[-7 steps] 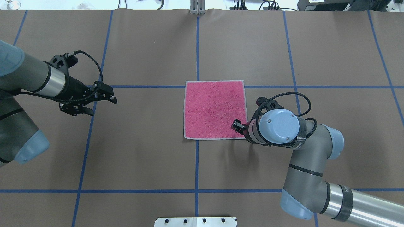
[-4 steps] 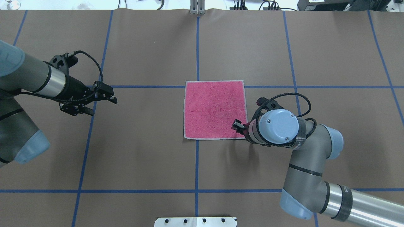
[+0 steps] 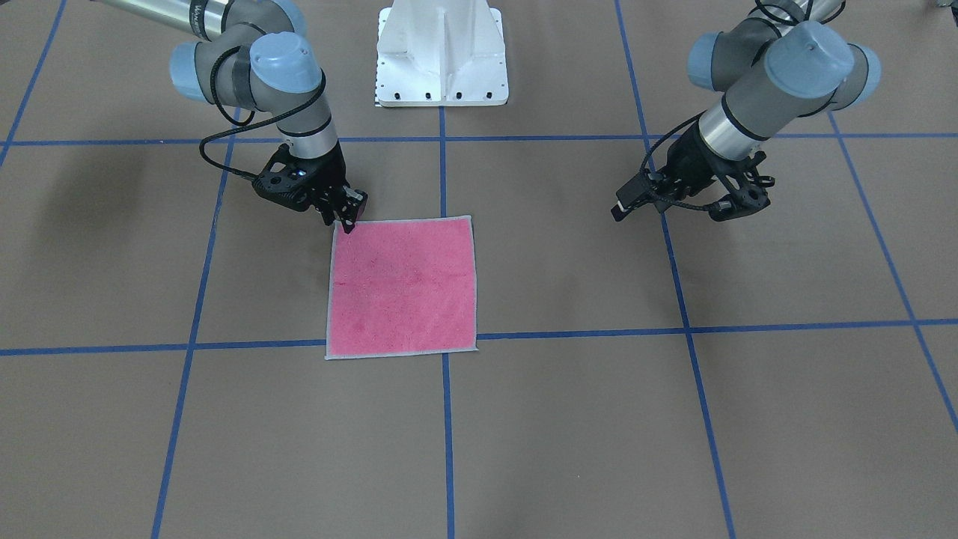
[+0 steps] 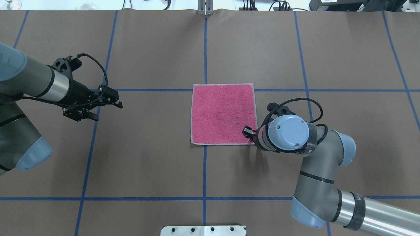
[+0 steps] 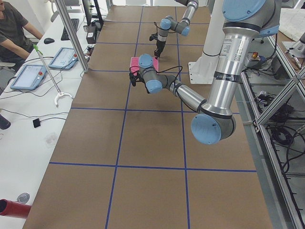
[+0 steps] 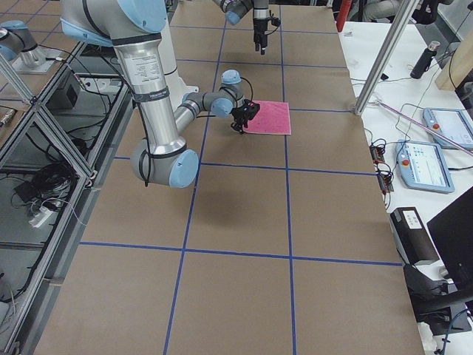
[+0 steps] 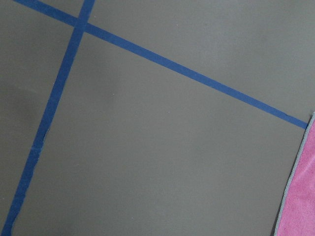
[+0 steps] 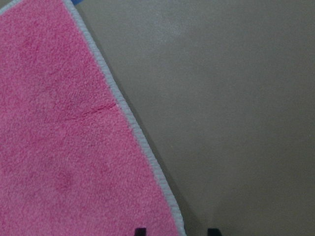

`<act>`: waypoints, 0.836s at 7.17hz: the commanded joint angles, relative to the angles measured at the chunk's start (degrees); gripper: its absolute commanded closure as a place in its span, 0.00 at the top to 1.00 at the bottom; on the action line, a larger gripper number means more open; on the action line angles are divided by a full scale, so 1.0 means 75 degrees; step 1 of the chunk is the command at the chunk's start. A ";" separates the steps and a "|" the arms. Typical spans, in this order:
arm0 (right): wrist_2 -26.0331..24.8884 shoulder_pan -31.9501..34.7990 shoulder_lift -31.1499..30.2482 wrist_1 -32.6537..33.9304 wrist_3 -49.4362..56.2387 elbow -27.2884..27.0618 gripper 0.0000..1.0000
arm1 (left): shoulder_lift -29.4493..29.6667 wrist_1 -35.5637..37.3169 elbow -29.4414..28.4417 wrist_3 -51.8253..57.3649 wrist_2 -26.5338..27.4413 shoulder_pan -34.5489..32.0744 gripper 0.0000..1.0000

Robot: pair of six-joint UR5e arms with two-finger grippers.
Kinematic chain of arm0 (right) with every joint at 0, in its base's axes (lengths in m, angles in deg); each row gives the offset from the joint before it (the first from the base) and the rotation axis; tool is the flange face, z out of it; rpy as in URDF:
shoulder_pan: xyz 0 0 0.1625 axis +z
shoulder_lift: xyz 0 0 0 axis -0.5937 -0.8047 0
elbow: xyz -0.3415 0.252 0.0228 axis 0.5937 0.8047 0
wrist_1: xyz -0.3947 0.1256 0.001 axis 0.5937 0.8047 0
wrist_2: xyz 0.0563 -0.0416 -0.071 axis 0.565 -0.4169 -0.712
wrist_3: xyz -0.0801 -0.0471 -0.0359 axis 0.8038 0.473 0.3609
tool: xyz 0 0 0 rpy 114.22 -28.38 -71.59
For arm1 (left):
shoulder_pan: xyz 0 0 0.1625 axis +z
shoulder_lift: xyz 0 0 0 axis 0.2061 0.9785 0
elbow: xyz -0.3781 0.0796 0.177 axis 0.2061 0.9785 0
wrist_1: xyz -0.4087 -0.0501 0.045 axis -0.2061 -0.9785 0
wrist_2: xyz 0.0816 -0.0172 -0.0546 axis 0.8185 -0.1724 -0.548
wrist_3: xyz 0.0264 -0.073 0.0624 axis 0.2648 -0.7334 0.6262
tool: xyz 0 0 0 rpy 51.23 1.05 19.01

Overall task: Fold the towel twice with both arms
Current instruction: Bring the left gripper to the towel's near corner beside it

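The towel [image 4: 223, 113] lies flat, pink face up, in the middle of the brown table, and its light grey border shows all round [image 3: 404, 288]. My right gripper [image 4: 251, 135] is down at the towel's near right corner [image 3: 348, 213]. It is closing. In the right wrist view its two fingertips [image 8: 140, 230] stand on either side of the towel's edge [image 8: 123, 110]. My left gripper [image 4: 105, 109] hangs open and empty above the bare table, well to the left of the towel [image 3: 644, 209]. The left wrist view catches only the towel's edge [image 7: 300, 196].
Blue tape lines [image 4: 205, 170] mark the table in a grid. The white pedestal base [image 3: 441, 60] stands at the robot's side. Beyond the far edge there is a desk with tablets [image 5: 31, 74], a metal post [image 5: 71, 33] and a seated person [image 5: 14, 28].
My right gripper has crept slightly nearer to the towel's near right corner. The left arm has barely moved, and the towel lies as before.
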 commanded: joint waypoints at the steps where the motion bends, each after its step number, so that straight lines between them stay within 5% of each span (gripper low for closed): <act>1: -0.0001 0.0002 0.0000 0.0013 -0.0107 -0.0011 0.06 | 0.0000 0.0000 0.0007 -0.0028 0.0004 0.0014 1.00; 4: 0.0011 0.0037 0.0000 0.0037 -0.0119 -0.0162 0.00 | 0.0244 0.0093 -0.0051 -0.0469 0.0317 0.0339 1.00; 6: 0.0046 0.0061 -0.0117 0.0060 -0.0131 -0.0408 0.00 | 0.1295 0.1176 -0.0051 -0.1572 0.1698 0.1509 0.99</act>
